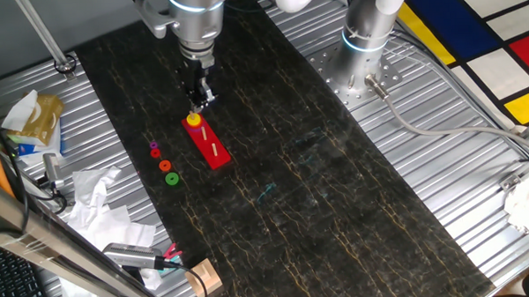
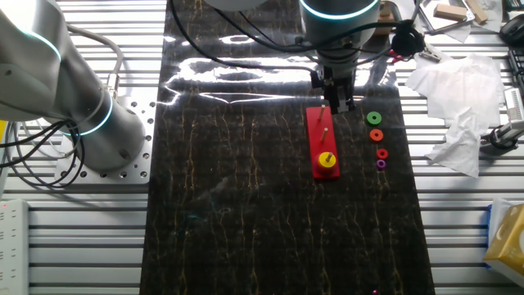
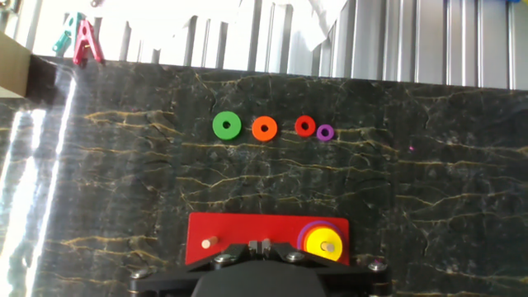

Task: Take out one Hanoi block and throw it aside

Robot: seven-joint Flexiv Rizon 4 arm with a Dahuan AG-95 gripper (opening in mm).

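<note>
Four loose rings (image 3: pixel 266 128) (green, orange, red, purple) line up beside the red base (image 2: pixel 322 139). The yellow Hanoi block (image 3: pixel 323 245) sits on its end peg. Gripper (image 1: pixel 199 100) hovers above; finger spacing unclear.

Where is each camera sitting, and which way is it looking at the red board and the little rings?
One fixed view: high at one end of the dark table mat, looking down at the red peg board; the arm and gripper show.
The other fixed view: high at the opposite end, looking down; the arm shows above the round yellow ring-shaped disc.
Hand view: on the hand, looking down; only the gripper's dark base shows.
All share the board, disc and flat green ring.
</note>
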